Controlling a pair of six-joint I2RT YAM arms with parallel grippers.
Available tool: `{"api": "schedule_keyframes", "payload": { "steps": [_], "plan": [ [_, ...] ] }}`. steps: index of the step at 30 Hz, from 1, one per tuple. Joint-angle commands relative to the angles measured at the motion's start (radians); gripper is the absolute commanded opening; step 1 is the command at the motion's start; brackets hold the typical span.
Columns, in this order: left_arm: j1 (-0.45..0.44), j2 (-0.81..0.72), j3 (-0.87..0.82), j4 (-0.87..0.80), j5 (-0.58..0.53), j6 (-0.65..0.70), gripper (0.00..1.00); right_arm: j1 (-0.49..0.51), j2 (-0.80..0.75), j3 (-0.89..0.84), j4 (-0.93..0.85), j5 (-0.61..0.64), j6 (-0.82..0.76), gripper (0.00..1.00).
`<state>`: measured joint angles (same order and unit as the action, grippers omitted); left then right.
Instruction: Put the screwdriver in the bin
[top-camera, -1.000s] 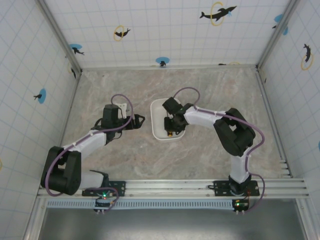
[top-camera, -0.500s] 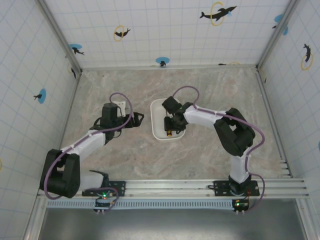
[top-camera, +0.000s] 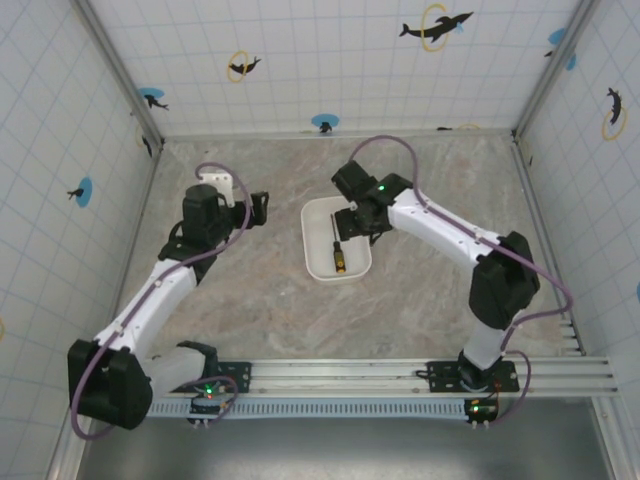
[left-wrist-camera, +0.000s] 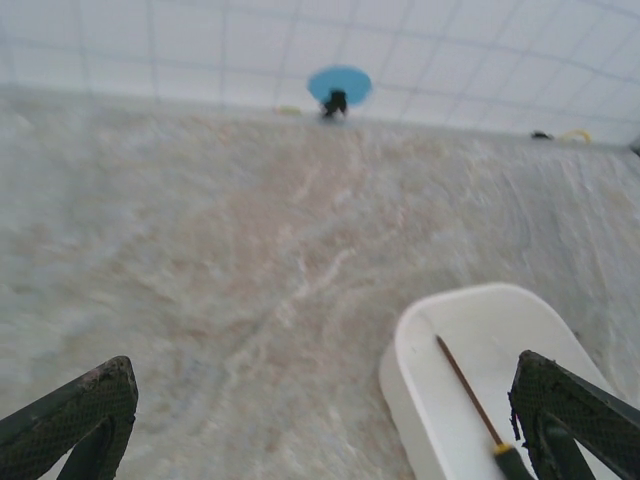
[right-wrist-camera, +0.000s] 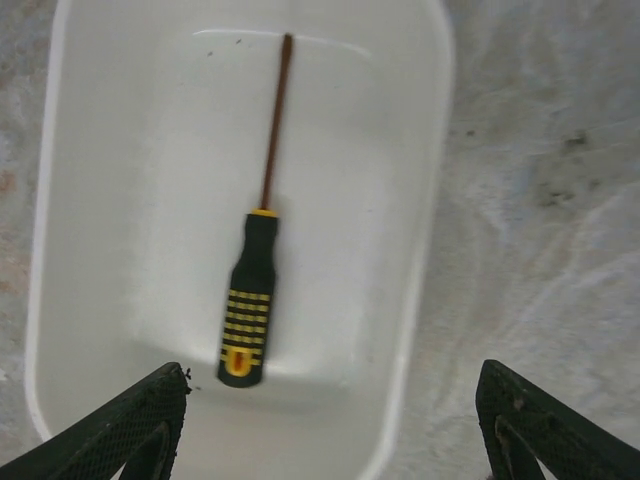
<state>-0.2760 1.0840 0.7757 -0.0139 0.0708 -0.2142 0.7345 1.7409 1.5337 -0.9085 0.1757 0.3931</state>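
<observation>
Screwdriver (right-wrist-camera: 255, 290) lies flat on the floor of the white bin (right-wrist-camera: 430, 200), handle toward the arm bases and shaft tip toward the far wall. Above the bin, right fingers (right-wrist-camera: 130, 425) are spread wide and empty. Over bare tabletop (left-wrist-camera: 200, 250), left fingers (left-wrist-camera: 75, 415) are also spread and empty, with the bin to their right.

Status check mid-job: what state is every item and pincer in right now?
screwdriver: lying flat inside the bin, touched by neither pincer.
bin: upright, holding the screwdriver.
left pincer: open, empty, left of the bin.
right pincer: open, empty, above the bin.
</observation>
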Motion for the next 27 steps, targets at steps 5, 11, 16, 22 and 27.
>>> {"api": "schedule_keyframes", "payload": {
  "steps": [5,11,16,22,27],
  "plan": [
    [-0.002,-0.188,-0.148,0.2,-0.403,0.182,0.97,-0.189,-0.348,-0.26,0.267,0.157,-0.298,0.79],
    [0.088,-0.241,-0.361,0.492,-0.47,0.226,0.97,-0.44,-0.663,-0.78,0.979,0.156,-0.37,0.82],
    [0.144,-0.171,-0.576,0.862,-0.432,0.239,0.97,-0.643,-0.712,-1.043,1.356,0.172,-0.308,0.82],
    [0.2,-0.03,-0.65,1.03,-0.343,0.198,0.97,-0.825,-0.632,-1.251,1.756,0.105,-0.195,0.82],
    [0.216,0.121,-0.627,1.113,-0.276,0.227,0.97,-0.851,-0.508,-1.287,1.979,0.059,-0.143,0.82]
  ]
}}
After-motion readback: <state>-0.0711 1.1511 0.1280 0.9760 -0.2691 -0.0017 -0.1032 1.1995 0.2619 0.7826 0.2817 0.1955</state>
